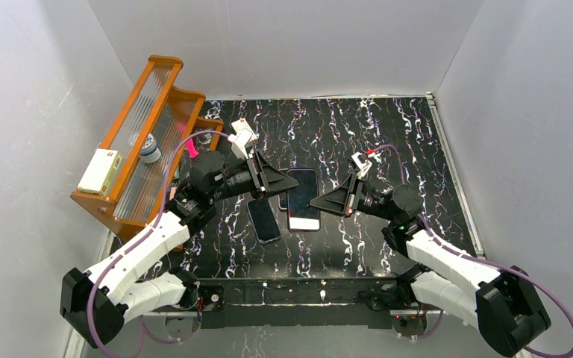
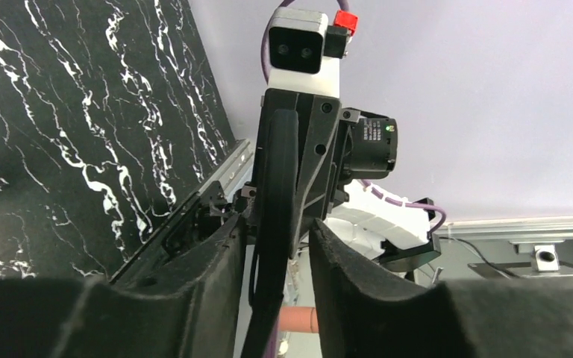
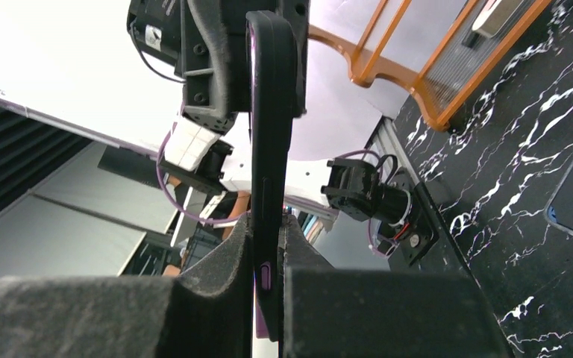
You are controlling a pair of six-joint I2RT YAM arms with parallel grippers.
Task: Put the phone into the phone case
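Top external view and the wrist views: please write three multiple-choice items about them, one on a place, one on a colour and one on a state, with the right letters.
1. Where is the dark phone?
A) flat on the table, on the left arm's side of where the grippers meet
B) on the rack
C) in a gripper

2. What colour is the rack?
A) blue
B) orange
C) white

3. How is the right gripper?
A) wide open and empty
B) out of view
C) shut on a dark flat item

Answers:
1 A: the top view shows the dark phone lying on the table.
2 B: the frame of the rack is orange.
3 C: in the right wrist view, the right gripper has its fingers pressed on both faces of the dark flat item, seen edge-on.
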